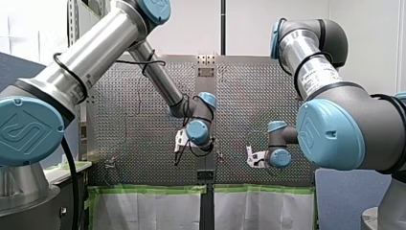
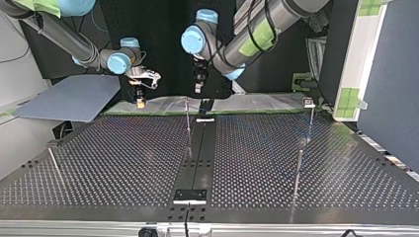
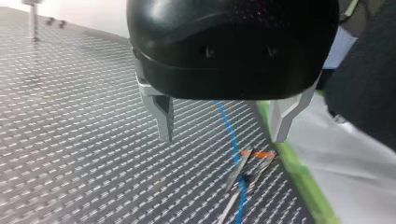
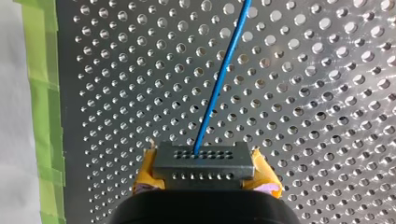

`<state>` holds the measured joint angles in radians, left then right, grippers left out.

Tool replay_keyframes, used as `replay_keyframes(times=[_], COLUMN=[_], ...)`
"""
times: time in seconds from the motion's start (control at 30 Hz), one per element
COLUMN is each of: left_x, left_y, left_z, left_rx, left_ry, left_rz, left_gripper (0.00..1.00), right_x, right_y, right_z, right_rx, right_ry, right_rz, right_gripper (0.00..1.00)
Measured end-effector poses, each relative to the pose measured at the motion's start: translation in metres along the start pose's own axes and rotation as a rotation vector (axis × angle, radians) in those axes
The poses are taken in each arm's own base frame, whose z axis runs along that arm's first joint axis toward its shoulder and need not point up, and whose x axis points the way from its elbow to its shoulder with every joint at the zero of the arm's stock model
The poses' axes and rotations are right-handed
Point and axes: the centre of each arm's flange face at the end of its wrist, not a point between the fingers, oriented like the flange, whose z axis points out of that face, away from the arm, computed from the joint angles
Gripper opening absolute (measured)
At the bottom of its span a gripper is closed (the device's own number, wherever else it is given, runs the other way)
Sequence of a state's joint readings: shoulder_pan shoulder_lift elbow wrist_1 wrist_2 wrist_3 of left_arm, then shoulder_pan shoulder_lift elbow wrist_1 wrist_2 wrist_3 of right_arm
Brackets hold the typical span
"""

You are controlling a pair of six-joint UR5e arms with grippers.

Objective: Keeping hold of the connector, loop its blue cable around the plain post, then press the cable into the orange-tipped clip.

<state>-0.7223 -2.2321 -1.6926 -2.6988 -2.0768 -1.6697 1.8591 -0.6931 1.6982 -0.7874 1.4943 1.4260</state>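
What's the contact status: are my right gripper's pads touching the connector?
Touching. The right wrist view shows the yellow pads of my right gripper pressed against both ends of the connector, with no gap on either side.

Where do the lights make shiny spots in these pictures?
Right wrist view: hole rims of the table glint beside the blue cable. Left wrist view: the holes show as pale streaks, and tiny red dots reflect on the black body of my left pincer. Front view: the metal tube of my left arm gleams.
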Motion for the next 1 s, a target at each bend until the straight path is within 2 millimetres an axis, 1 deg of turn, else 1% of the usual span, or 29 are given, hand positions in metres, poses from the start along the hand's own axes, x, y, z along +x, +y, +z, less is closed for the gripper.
replay_keyframes(times=[0.1, 0.27, 0.63, 1.0], left_x=[-0.007, -0.019, -0.039, -0.054], left_y=[0.009, 0.018, 0.031, 0.045], left_z=[-0.005, -0.017, -0.046, -0.075], left_rx=[-0.019, -0.020, 0.012, 0.020], left_ry=[-0.026, -0.069, -0.157, -0.240], left_rz=[-0.019, -0.049, -0.139, -0.186], left_gripper=[1.00, 1.00, 1.00, 1.00], right_x=[0.000, 0.000, 0.000, 0.000], right_y=[0.000, -0.001, -0.003, -0.004], right_z=[0.000, 0.000, -0.001, -0.001], right_rx=[0.001, 0.002, 0.005, 0.007], right_ry=[-0.002, -0.002, -0.005, -0.006], right_rz=[0.000, -0.001, -0.001, -0.002], right_gripper=[0.00, 0.00, 0.00, 0.00])
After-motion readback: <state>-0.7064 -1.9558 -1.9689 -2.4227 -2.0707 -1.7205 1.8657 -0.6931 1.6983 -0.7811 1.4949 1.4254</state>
